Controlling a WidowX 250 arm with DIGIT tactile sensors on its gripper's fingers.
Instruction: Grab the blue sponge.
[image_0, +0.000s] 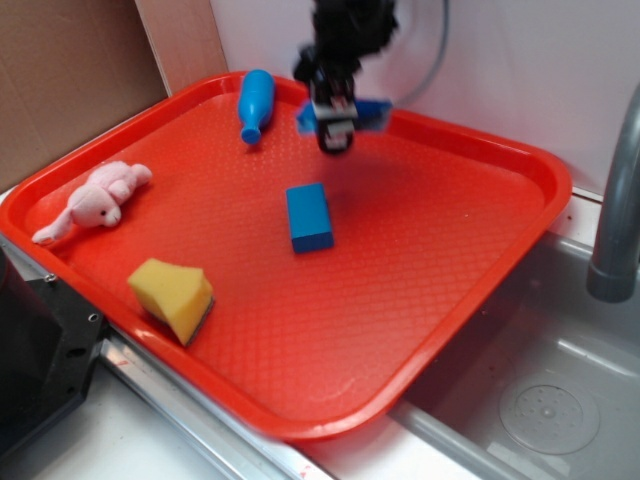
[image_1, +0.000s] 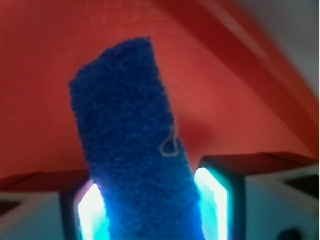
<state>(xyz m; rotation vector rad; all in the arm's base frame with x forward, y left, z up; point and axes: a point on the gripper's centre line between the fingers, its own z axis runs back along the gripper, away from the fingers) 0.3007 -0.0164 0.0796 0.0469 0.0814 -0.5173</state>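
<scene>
The blue sponge (image_0: 372, 110) is flat, rough and oblong, and it sits crosswise between my gripper's (image_0: 335, 138) jaws at the back of the red tray (image_0: 556, 190). Its ends stick out on both sides of the fingers. It appears raised off the tray floor. In the wrist view the sponge (image_1: 125, 125) runs up the middle of the frame. My gripper (image_1: 150, 212) is shut on it, with a lit pad (image_1: 212, 200) pressed against each side. The red tray floor (image_1: 225, 90) lies behind it.
On the tray lie a smooth blue rectangular block (image_0: 309, 217), a blue bowling-pin toy (image_0: 254, 104), a pink plush animal (image_0: 95, 200) and a yellow wedge sponge (image_0: 172, 296). A metal sink (image_0: 540, 400) and grey faucet (image_0: 615, 200) are at the right. Cardboard (image_0: 70, 70) stands at the back left.
</scene>
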